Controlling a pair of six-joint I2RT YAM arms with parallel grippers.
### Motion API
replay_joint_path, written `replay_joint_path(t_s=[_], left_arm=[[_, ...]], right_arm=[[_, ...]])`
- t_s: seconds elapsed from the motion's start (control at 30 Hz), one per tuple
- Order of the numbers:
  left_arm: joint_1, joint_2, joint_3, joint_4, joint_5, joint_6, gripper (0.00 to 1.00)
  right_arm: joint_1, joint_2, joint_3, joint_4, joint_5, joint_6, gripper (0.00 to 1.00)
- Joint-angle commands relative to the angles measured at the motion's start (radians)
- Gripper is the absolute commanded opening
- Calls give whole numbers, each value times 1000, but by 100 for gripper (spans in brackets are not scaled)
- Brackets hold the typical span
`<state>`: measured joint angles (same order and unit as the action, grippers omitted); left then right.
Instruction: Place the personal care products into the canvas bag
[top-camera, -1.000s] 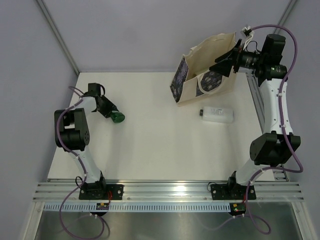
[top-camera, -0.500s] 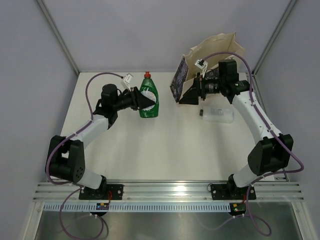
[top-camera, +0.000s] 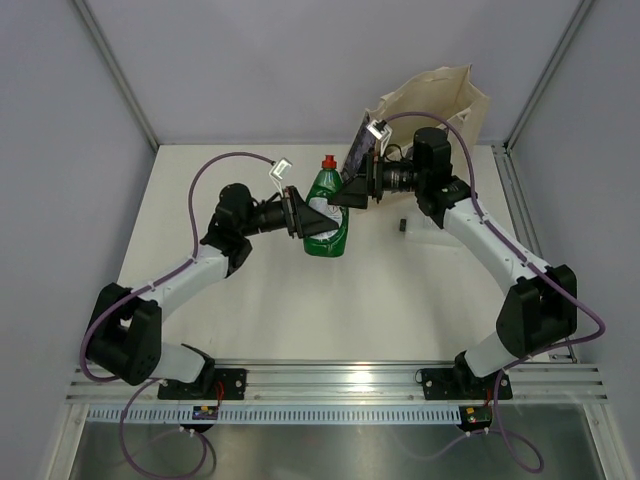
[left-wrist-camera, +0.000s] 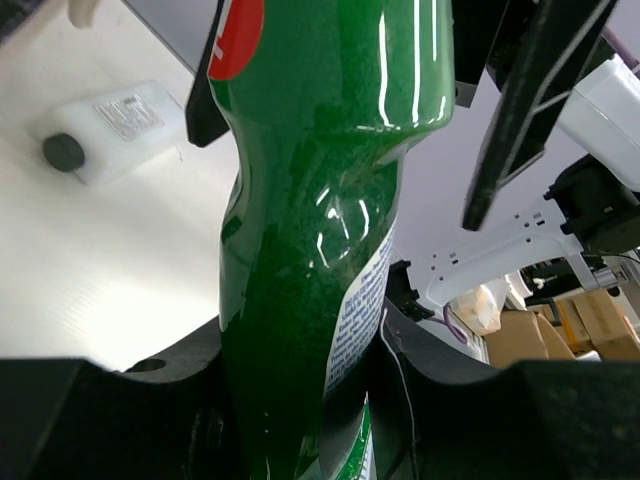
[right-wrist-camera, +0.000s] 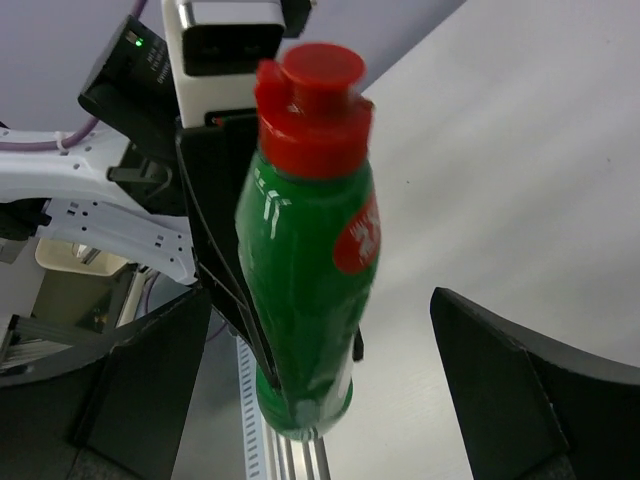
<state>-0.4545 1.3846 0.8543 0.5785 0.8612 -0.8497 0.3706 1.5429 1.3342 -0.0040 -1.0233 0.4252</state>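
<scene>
Jaws of the left gripper (top-camera: 302, 215) clench the green bottle (top-camera: 328, 214), now carried from frame left to centre. The right gripper (top-camera: 343, 196), jaws spread wide, has left the canvas bag (top-camera: 432, 98), seemingly to receive it.

- Bottle (top-camera: 327, 215): glossy dark green, with a red cap (top-camera: 328, 162).
- Bottle's labels: a red oval (right-wrist-camera: 358, 240) with white lettering on one face, and a white panel (left-wrist-camera: 360, 300) with blue print on the other.
- Bag (top-camera: 430, 95), far right: plain cream canvas. Its side panel (top-camera: 357, 150) is dark with a pale pattern too small to read.
- Clear bottle (left-wrist-camera: 115, 130): milky translucent, with a black cap and a white label in grey print.
- Table (top-camera: 250, 300): white.
- Left gripper (top-camera: 318, 218) and right gripper (top-camera: 345, 195): black.
- Arms (top-camera: 500, 255): white links with black joints.
- Cables (top-camera: 215, 165): purple.
- Walls (top-camera: 250, 60): pale lilac-grey.
- Rail (top-camera: 330, 385), near edge: silver.
</scene>
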Motion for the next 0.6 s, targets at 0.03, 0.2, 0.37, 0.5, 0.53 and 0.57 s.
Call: replay_joint_path(t_s=[0.03,0.2,0.37,0.5,0.53,0.57], left_arm=[[-15,-75,2,205,-4,-44,0],[-24,-85,6,210,-4,-52,0],[-27,-78,2,211,-5,-68,2],[-33,-71,0,213,-5,-77,11],[-33,-73,0,205,-5,-78,15],[-33,-76,0,193,-14,-75,31]], right_arm=[[47,-9,-12,131,-9,23,99],[83,38,-7,166,-17,47,81],[111,77,-1,229,-67,110,55],[116,79,-12,274,-81,128,32],[116,79,-13,294,-81,138,24],[116,79,-12,305,-83,144,9]])
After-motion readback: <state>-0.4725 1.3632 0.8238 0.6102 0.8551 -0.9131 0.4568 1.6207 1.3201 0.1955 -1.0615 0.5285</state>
